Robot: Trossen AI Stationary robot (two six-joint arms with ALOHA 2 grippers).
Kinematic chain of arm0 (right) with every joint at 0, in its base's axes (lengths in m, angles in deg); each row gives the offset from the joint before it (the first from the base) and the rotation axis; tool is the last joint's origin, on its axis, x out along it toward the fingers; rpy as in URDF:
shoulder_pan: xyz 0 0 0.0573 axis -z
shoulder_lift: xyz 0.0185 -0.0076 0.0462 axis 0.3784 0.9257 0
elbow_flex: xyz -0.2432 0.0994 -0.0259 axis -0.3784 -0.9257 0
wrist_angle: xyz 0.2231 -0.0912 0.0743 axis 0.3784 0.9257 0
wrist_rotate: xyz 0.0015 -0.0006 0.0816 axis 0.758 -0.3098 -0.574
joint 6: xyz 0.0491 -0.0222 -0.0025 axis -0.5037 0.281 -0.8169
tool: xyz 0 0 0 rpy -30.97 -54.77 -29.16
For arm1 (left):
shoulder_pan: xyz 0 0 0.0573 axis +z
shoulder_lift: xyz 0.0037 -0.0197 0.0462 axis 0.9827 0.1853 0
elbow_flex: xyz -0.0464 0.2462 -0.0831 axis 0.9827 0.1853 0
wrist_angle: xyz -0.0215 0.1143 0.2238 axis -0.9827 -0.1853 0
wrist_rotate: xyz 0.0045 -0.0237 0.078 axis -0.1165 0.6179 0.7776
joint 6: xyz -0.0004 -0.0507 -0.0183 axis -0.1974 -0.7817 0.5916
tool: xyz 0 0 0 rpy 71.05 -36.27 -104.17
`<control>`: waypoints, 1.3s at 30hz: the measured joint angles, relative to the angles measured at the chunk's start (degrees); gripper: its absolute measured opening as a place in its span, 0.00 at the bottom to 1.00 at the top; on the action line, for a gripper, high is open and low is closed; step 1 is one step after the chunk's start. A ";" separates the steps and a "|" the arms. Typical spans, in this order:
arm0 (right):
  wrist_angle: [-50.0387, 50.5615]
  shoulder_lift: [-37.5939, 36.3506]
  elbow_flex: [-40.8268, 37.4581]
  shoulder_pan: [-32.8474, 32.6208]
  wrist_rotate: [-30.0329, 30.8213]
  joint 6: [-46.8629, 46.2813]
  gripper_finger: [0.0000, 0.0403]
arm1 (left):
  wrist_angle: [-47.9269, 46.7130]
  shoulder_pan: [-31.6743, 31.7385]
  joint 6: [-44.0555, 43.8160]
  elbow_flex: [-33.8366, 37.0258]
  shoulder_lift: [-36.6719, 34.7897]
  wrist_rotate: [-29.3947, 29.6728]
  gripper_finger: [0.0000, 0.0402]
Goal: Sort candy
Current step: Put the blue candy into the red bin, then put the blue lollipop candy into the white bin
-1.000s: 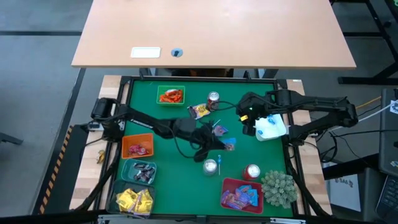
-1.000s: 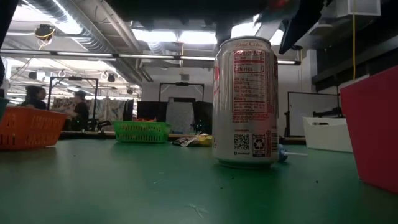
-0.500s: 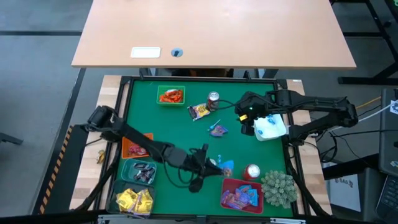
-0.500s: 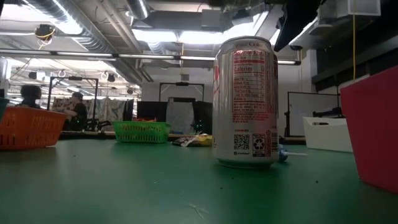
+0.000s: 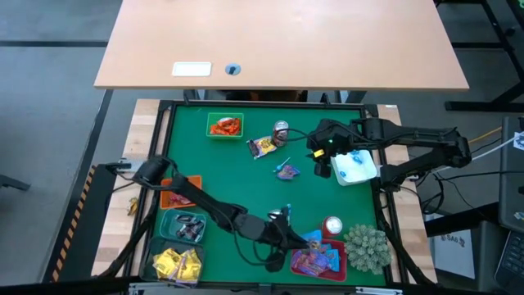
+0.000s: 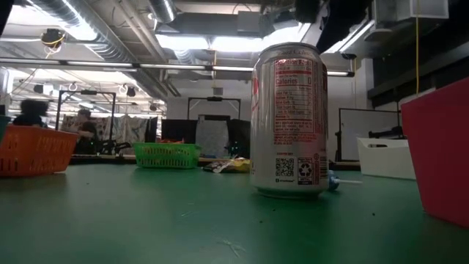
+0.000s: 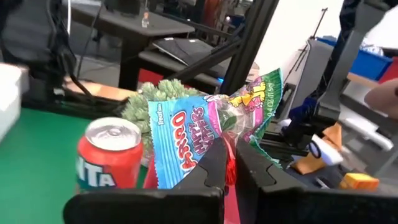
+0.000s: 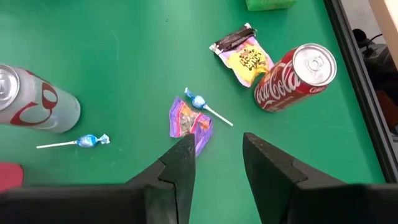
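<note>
My left gripper [image 5: 301, 239] reaches to the near right of the green table, shut on a blue-and-pink candy packet [image 7: 186, 140]. It holds the packet at the edge of the red bin [image 5: 296, 264], which contains more blue and pink packets. My right gripper [image 8: 214, 155] hangs open above the table's middle right, touching nothing. Below it lie a purple packet [image 8: 189, 121], two blue lollipops [image 8: 199, 102] [image 8: 87, 141] and a yellow packet [image 8: 244, 55]. My left gripper pinches the packet's crumpled lower end [image 7: 214, 155] between its two fingers. The fingers point level, toward the table's right. The packet sticks up and out past the fingertips, lifted clear of the table, beside the red can [image 7: 109, 158].
Sorting bins line the left: a green basket [image 5: 224, 125], an orange one [image 5: 182, 192], a dark one [image 5: 184, 227] and one with yellow candy [image 5: 176, 264]. A white bin [image 5: 356, 166] sits on the right. Cans [image 5: 281, 129] [image 5: 332, 225] [image 6: 288, 121] and a spiky plant [image 5: 366, 248] stand about.
My left gripper has swung from the table's middle toward the near edge and to the right, carrying the blue-and-pink packet clear of the table to the red bin. It has stayed shut on the packet.
</note>
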 joint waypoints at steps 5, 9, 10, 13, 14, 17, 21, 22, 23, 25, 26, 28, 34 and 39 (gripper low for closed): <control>-0.74 0.00 0.00 -0.01 -0.02 0.00 0.33 | 0.46 1.69 -6.10 -4.48 3.74 -4.85 0.00; -0.80 0.00 0.00 -0.01 -0.02 0.02 0.33 | 0.03 2.94 -10.80 -6.46 6.36 -10.67 0.00; -0.80 0.00 0.00 -0.01 -0.02 0.02 0.33 | -0.04 3.14 -11.26 -6.57 6.56 -11.32 0.00; -0.80 0.00 0.00 -0.01 -0.02 0.01 0.33 | 0.43 3.55 -11.45 -6.55 6.52 -11.54 0.01; -0.80 0.00 0.00 -0.01 -0.02 0.00 0.33 | 0.46 3.61 -11.45 -6.53 6.49 -11.56 0.02; -0.80 0.00 0.00 -0.01 -0.02 0.00 0.33 | 0.03 3.68 -11.45 -6.39 6.49 -11.43 0.08; -0.78 0.00 0.00 -0.01 -0.04 0.00 0.33 | 0.00 3.79 -9.19 -6.37 6.49 -11.41 0.18; -0.77 0.00 0.00 -0.01 -0.04 0.02 0.33 | -0.04 3.83 -8.34 -6.37 6.49 -11.45 0.19; -0.75 0.00 0.00 0.01 -0.04 0.00 0.33 | -0.21 3.87 -7.36 -6.37 6.49 -11.63 0.21; -0.73 0.00 0.00 -0.01 -0.04 0.00 0.33 | -0.22 4.06 -6.41 -6.37 6.49 -11.83 0.23; -0.69 0.00 0.00 -0.01 -0.04 0.00 0.33 | -0.20 4.18 -5.90 -6.37 6.49 -12.03 0.23; -0.61 0.00 0.02 -0.01 -0.04 0.00 0.33 | -0.32 4.59 -5.44 -6.37 6.49 -13.29 0.24; -0.32 0.00 0.02 -0.01 -0.04 0.16 0.33 | -2.44 6.25 -4.62 -6.31 5.70 -15.91 0.24; -0.35 0.00 0.02 0.00 -0.06 6.62 0.33 | -13.08 7.68 0.27 -6.31 0.83 -16.21 0.24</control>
